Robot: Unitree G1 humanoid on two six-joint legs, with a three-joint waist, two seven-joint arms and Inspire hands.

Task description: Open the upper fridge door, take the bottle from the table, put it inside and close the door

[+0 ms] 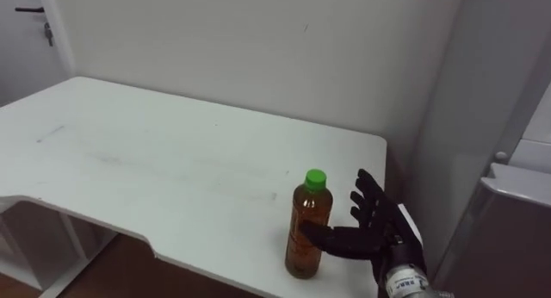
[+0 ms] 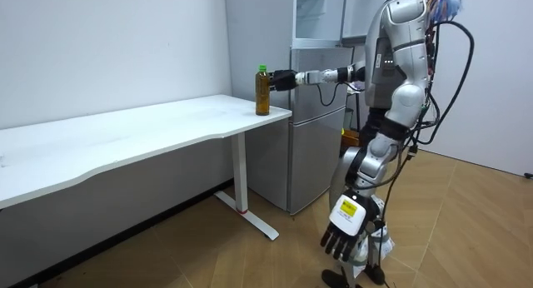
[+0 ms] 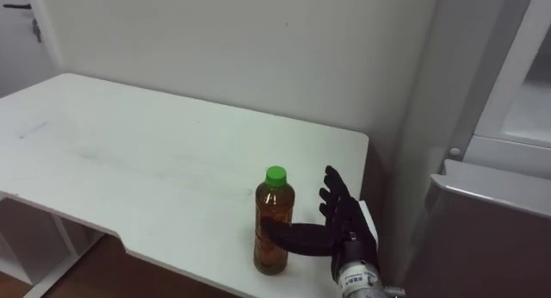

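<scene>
A clear bottle of amber drink with a green cap stands upright on the white table, near its right front corner. My right hand is just right of it at the table's edge. Its fingers are straight and spread, and the thumb lies across the front of the bottle's lower half. In the room view I stand beside the grey fridge with the right arm stretched out to the bottle. My left hand hangs low by my leg with relaxed fingers.
The fridge stands right of the table, close to its end. Its upper compartment is open, with shelves showing. A white wall runs behind the table. A door with a dark handle is at the far left.
</scene>
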